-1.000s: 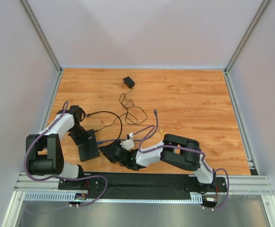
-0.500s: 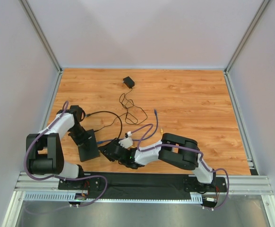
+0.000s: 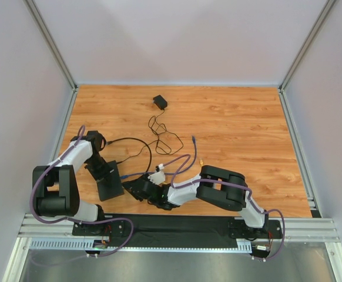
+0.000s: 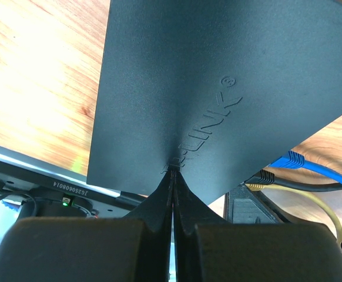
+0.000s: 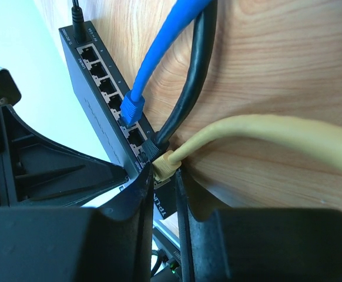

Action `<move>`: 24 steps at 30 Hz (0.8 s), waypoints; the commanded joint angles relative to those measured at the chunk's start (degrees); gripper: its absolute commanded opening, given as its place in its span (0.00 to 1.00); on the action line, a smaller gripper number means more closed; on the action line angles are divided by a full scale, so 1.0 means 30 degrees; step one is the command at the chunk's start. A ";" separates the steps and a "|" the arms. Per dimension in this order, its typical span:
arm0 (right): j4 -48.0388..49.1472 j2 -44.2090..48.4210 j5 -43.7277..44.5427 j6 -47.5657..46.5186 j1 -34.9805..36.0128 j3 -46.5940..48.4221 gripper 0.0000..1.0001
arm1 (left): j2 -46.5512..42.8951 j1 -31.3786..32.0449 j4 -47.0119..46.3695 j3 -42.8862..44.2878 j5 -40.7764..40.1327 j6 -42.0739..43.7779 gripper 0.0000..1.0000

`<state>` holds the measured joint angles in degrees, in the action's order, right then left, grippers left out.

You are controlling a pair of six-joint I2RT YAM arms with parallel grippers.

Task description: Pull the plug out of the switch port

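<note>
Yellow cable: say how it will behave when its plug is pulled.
The yellow cable bends in a loose curve, so it is probably floppy and will trail behind. Its yellow plug looks small and rigid, seated in the switch, so it may resist. The switch looks light and could drag along, though the left end effector rests on it.

Wood-grain tabletop boxed in by pale panels.
The boards spread ahead and to the right of the right pincer. The plain back wall stands well beyond it, the left wall near its left, and the right wall far to its right. Aluminium posts rise at the far corners, and an aluminium rail runs behind it. The light is soft and even.
</note>
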<state>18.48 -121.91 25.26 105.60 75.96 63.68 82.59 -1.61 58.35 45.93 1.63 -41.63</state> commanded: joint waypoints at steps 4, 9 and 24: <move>-0.0711 -0.0762 0.0341 -0.0482 -0.0243 -0.0982 0.01 | 0.1094 0.0008 -0.0318 -0.0809 -0.0220 -0.0158 0.00; -0.0448 -0.0468 0.0663 -0.0689 -0.0419 -0.1392 0.00 | 0.1445 0.0008 -0.0493 -0.0955 -0.0191 -0.0216 0.00; -0.2130 0.0351 0.0830 -0.1188 -0.0918 -0.0783 0.00 | 0.2324 -0.0197 -0.0582 -0.1101 -0.0366 -0.0479 0.00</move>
<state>26.15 -121.71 21.43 104.20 74.28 59.44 85.89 -2.35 59.99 46.96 3.55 -42.02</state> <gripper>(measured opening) 0.173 0.003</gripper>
